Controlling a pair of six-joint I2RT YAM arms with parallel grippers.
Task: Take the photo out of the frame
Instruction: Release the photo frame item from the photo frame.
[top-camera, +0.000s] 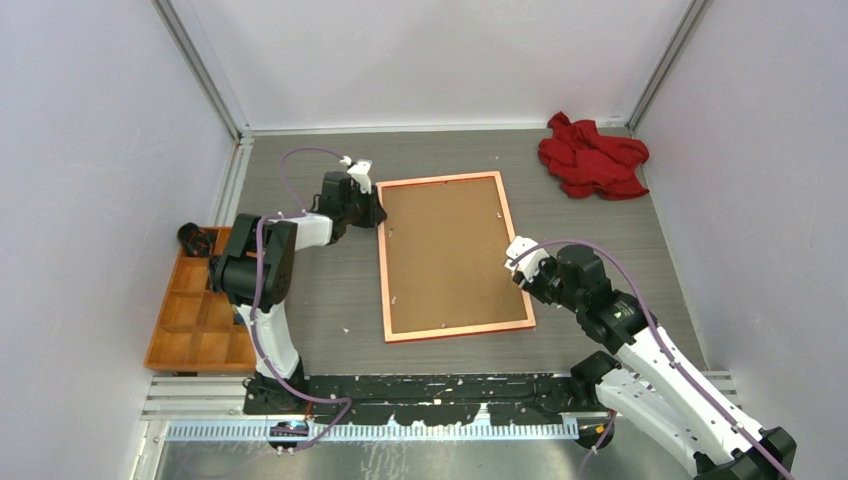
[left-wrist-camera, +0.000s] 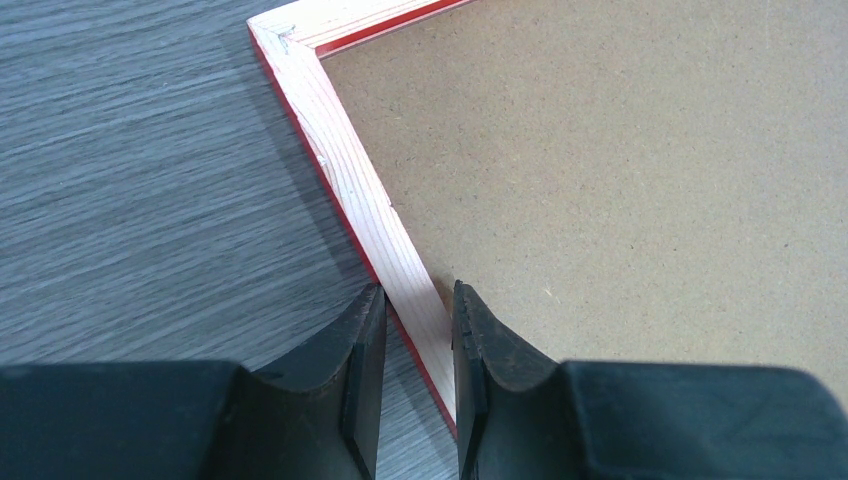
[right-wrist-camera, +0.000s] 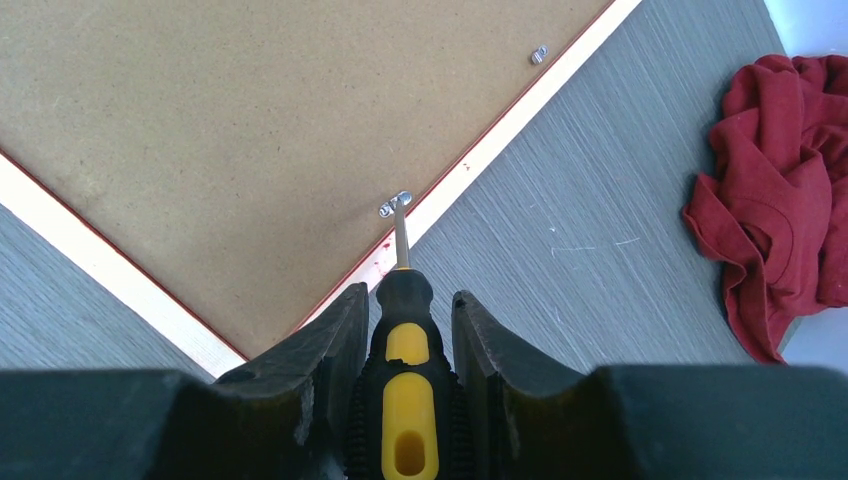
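The frame (top-camera: 383, 270) lies face down on the table, its pale back rim up and a plain brown backing board (top-camera: 445, 250) filling it. The photo is hidden under that board. My left gripper (top-camera: 372, 212) is at the frame's far left corner. In the left wrist view it (left-wrist-camera: 417, 290) is closed across the frame's rim (left-wrist-camera: 350, 170). My right gripper (top-camera: 522, 262) is at the frame's right edge, shut on a black and yellow screwdriver (right-wrist-camera: 408, 380). The screwdriver's tip touches a small metal tab (right-wrist-camera: 395, 206) on the rim.
A second metal tab (right-wrist-camera: 538, 54) sits further along the same rim. A crumpled red cloth (top-camera: 592, 156) lies at the far right corner. An orange compartment tray (top-camera: 200, 310) stands at the left edge, with a small black object (top-camera: 195, 240) at its far end.
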